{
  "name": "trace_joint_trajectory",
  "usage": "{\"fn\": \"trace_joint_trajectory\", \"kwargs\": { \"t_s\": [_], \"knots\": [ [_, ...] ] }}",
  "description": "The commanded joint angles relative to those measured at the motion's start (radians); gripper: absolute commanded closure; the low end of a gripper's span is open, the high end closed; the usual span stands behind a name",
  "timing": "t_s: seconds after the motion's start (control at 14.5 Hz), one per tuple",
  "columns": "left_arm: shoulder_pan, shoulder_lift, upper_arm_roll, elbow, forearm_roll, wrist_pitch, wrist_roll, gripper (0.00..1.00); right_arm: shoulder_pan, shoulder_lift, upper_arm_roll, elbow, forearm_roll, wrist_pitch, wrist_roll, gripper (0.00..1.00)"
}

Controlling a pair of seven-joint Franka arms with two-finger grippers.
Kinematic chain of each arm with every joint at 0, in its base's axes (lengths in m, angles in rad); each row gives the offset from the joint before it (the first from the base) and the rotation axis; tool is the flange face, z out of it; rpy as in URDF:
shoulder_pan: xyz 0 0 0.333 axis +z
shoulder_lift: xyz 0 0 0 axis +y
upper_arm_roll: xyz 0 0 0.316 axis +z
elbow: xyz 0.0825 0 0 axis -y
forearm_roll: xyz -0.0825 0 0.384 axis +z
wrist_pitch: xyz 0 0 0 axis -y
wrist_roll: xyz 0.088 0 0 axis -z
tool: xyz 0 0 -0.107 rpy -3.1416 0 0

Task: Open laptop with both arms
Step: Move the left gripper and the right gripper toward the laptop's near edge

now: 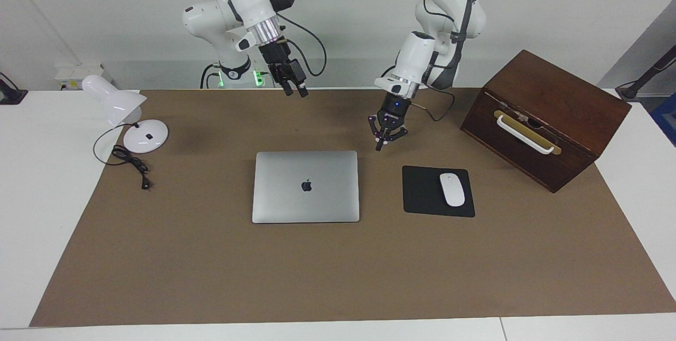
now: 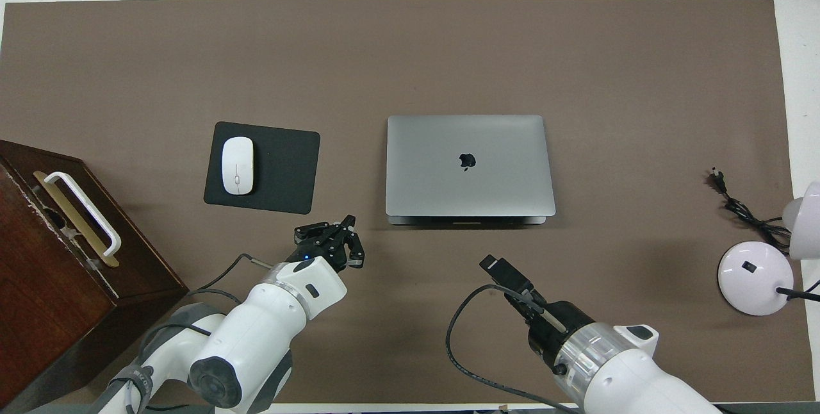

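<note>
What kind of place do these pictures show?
Probably a robotics lab staged as an office desk: a closed laptop, a mouse on its pad and a desk lamp lie before two robot arms.

- Flat black rectangular mouse pad (image 1: pixel 426 191) carrying a white oval mouse (image 1: pixel 452 189)
- Dark wooden box (image 1: pixel 546 117), white handle
- White desk lamp (image 1: pixel 124 114), black cord

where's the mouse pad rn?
The black mouse pad lies flat on the brown mat beside the closed laptop, toward the left arm's end, with the white mouse on it and the wooden box nearby.
</note>
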Motion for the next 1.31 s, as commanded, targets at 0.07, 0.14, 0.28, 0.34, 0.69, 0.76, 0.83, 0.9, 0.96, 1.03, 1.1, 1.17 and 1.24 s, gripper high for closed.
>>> {"fn": "trace_joint_trajectory", "kwargs": {
  "t_s": [0.07,0.14,0.28,0.34,0.69,0.76,0.83,0.9,0.96,1.03,1.1,1.17,1.24],
  "knots": [
    [-0.048,0.047,0.017,-0.013,-0.018,0.069,0.000,1.00,-0.010,0.027,0.003,0.000,0.039,-0.010,-0.009,0.00],
    [-0.051,0.050,0.015,-0.010,-0.018,0.071,0.000,1.00,-0.012,0.038,0.003,0.004,0.086,-0.011,-0.007,0.00],
    [-0.068,0.076,0.017,0.001,-0.018,0.071,0.000,1.00,-0.012,0.059,0.003,0.008,0.190,-0.013,-0.004,0.00],
    [-0.069,0.091,0.017,0.015,-0.018,0.071,0.000,1.00,-0.013,0.070,0.003,0.012,0.221,-0.018,0.008,0.00],
    [-0.091,0.157,0.017,0.087,-0.016,0.071,0.000,1.00,-0.053,0.096,0.001,0.029,0.257,-0.096,0.034,0.00],
    [-0.091,0.169,0.017,0.096,-0.015,0.071,0.002,1.00,-0.055,0.124,0.000,0.034,0.258,-0.084,0.025,0.00],
    [-0.091,0.174,0.015,0.102,-0.015,0.071,0.005,1.00,-0.056,0.157,0.000,0.046,0.258,-0.070,0.017,0.00],
    [-0.091,0.176,0.017,0.105,-0.015,0.071,0.006,1.00,-0.055,0.191,0.000,0.057,0.257,-0.041,0.014,0.00],
    [-0.091,0.179,0.015,0.110,-0.015,0.072,0.008,1.00,-0.053,0.217,0.001,0.058,0.257,-0.004,0.011,0.00],
    [-0.091,0.180,0.015,0.119,-0.015,0.071,0.006,1.00,-0.046,0.237,0.001,0.058,0.257,0.037,-0.004,0.00],
    [-0.091,0.182,0.015,0.122,-0.015,0.071,0.006,1.00,-0.043,0.256,0.003,0.058,0.257,0.068,-0.020,0.00],
    [-0.091,0.188,0.015,0.128,-0.015,0.071,0.005,1.00,-0.043,0.271,0.003,0.060,0.257,0.096,-0.036,0.00],
    [-0.091,0.196,0.015,0.137,-0.015,0.071,0.005,1.00,-0.043,0.288,0.003,0.060,0.257,0.140,-0.068,0.00]
  ]
}}
